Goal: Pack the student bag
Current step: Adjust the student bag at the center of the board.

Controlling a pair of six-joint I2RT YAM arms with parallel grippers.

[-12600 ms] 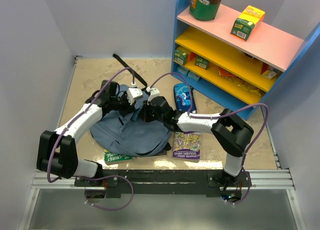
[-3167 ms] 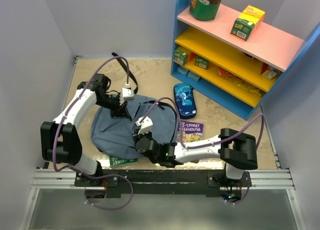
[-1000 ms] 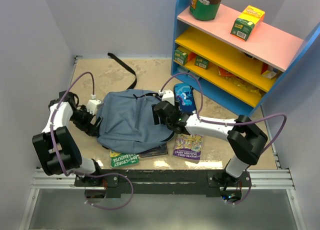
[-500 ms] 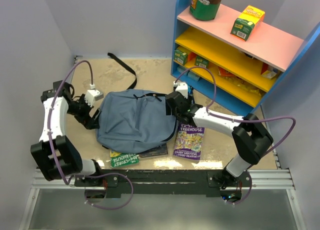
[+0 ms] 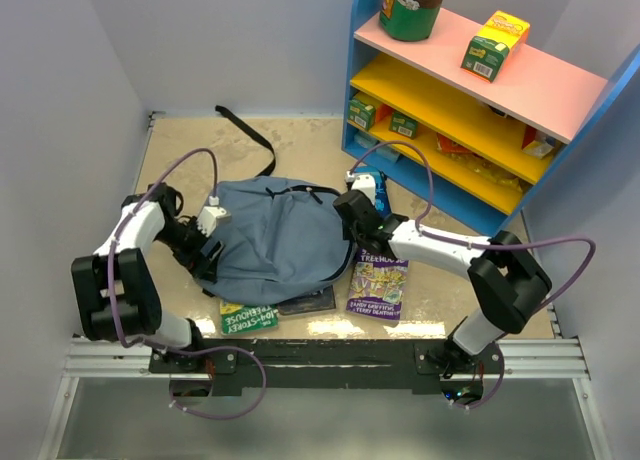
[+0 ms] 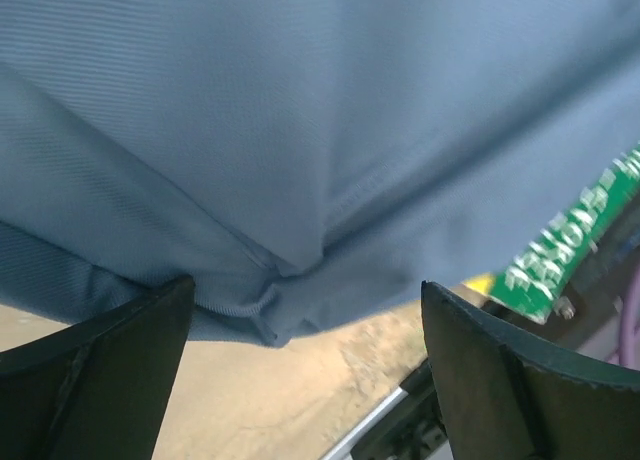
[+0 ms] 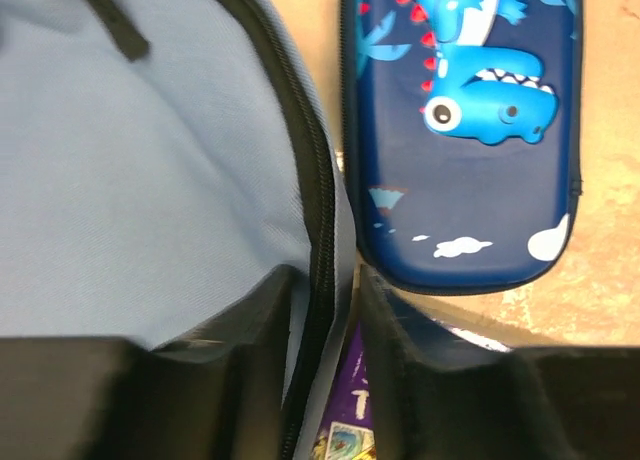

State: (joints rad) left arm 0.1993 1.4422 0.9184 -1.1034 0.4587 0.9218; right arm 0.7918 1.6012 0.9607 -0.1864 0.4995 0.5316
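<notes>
**Bag Position and Gripper State**

Locate the student bag [image 5: 275, 235] lying flat near the middle of the table [image 5: 185, 150], between the two arms. A green book [image 5: 248, 318] sits partly under its near edge. A purple book [image 5: 377, 285] lies just beside its near right corner. A dark-blue pencil case [image 7: 460, 130] lies along its right side.

Check the left gripper [image 6: 305, 285] at the bag's left edge. Its fingers stand spread wide, and a fold of the bag's hem sits in the gap without being clamped.

Check the right gripper [image 7: 322, 300] at the bag's right edge. Its fingers are drawn close together and pinch the black zippered rim from both sides, just beside the pencil case.
</notes>
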